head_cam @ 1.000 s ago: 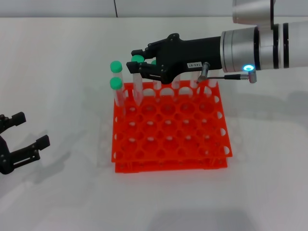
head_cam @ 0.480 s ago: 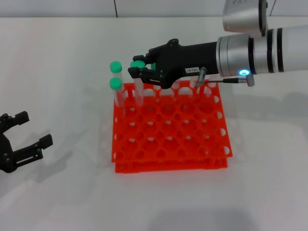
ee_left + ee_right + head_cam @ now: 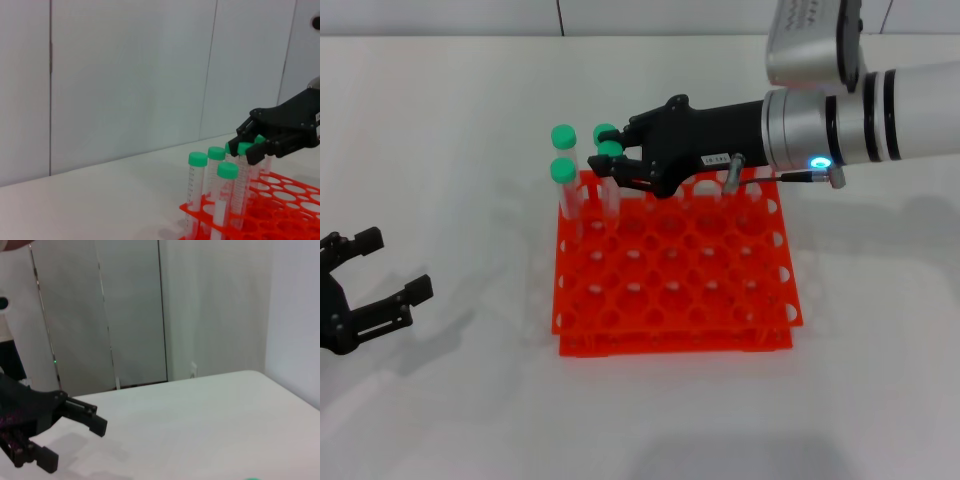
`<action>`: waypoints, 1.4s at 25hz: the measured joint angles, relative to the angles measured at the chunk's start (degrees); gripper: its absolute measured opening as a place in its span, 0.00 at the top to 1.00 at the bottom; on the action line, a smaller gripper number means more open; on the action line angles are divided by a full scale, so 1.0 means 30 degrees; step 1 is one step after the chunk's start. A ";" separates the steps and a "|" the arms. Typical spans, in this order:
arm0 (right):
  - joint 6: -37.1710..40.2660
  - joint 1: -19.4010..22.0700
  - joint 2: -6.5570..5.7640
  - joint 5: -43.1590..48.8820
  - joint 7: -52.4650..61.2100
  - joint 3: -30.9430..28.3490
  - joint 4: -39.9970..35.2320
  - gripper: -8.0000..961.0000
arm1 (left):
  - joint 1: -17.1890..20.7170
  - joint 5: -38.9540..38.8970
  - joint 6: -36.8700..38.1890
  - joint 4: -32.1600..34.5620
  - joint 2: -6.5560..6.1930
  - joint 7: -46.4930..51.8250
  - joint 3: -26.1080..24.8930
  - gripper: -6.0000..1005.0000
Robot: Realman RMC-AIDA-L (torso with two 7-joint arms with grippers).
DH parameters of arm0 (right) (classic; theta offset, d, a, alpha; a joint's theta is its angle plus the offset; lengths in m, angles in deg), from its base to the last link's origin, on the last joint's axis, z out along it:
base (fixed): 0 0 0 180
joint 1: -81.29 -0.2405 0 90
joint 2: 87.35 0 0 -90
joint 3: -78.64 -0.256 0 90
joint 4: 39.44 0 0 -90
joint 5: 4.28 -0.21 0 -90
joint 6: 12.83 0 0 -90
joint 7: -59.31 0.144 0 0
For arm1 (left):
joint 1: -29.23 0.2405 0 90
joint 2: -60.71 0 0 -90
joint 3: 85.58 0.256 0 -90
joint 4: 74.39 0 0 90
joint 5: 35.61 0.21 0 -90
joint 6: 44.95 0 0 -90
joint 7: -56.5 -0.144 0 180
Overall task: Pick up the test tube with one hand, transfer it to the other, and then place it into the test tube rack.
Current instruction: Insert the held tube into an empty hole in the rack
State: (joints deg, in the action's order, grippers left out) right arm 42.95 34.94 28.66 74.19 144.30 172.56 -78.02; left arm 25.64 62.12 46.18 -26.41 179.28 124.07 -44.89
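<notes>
My right gripper [image 3: 609, 157] reaches in from the right over the back left corner of the orange-red test tube rack [image 3: 675, 265]. It is shut on the test tube [image 3: 611, 149], just under its green cap, and the tube's lower end is down in a hole in the second row from the back. The left wrist view shows the same grip, with the black fingers [image 3: 260, 150] closed around the tube [image 3: 244, 148]. Several other green-capped tubes [image 3: 561, 171] stand in the rack's left back holes. Low at the left, my left gripper [image 3: 392, 266] hangs open and empty above the table.
The white table [image 3: 440, 120] runs on all round the rack. Most rack holes toward the front and right hold nothing. In the right wrist view the left gripper [image 3: 70, 440] shows, close by over the table.
My right gripper has moved down with the test tube, lowering it toward the rack. The left gripper has barely moved.
</notes>
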 joint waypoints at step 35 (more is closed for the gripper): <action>0.4454 0.2588 -0.0653 0.2008 0.0411 -0.3183 -0.2747 0.47 | -0.0293 0.0100 0.0194 0.0209 -0.0204 0.0481 -0.0236 0.12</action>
State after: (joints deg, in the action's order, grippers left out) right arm 56.32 42.70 26.70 80.21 145.54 163.01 -86.26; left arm 24.76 62.42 46.76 -25.78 178.67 125.51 -45.59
